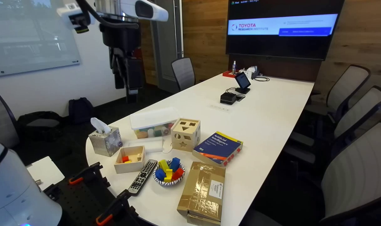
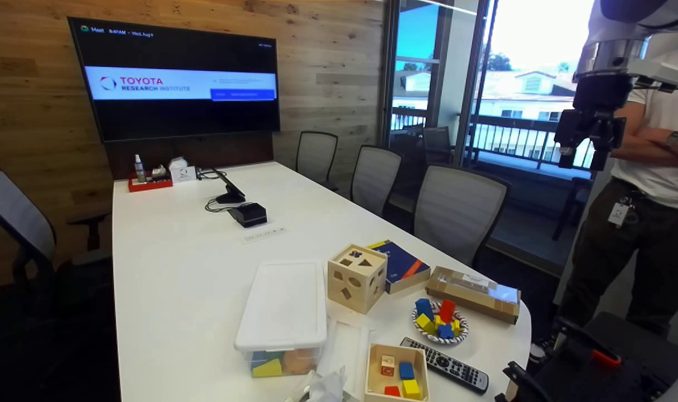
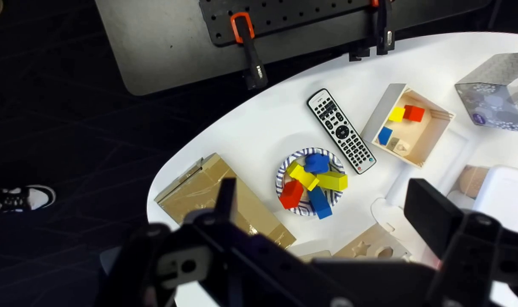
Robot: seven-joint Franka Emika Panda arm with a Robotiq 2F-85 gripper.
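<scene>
My gripper (image 3: pixel 325 192) is open, with nothing between its fingers. It hangs high above the white table's end and touches nothing; it shows in both exterior views (image 1: pixel 126 91) (image 2: pixel 582 160). In the wrist view a patterned bowl (image 3: pixel 299 153) lies below, between the fingers. It holds several blocks: a red block (image 3: pixel 291 195), blue blocks (image 3: pixel 319 204) and yellow blocks (image 3: pixel 332 181). A grey remote (image 3: pixel 342 132) lies beside the bowl. A small wooden box (image 3: pixel 429 136) holds red, yellow, blue and plain wooden blocks. A wooden shape-sorter cube (image 1: pixel 177 146) is partly hidden in the wrist view.
A taped cardboard box (image 1: pixel 203 188) and a thick blue book (image 1: pixel 218 146) lie near the table's edge. A lidded plastic bin (image 2: pixel 285 304) stands beside the cube. A tissue box (image 1: pixel 105 141) stands near the wooden box. A person (image 2: pixel 662 162) stands behind the arm.
</scene>
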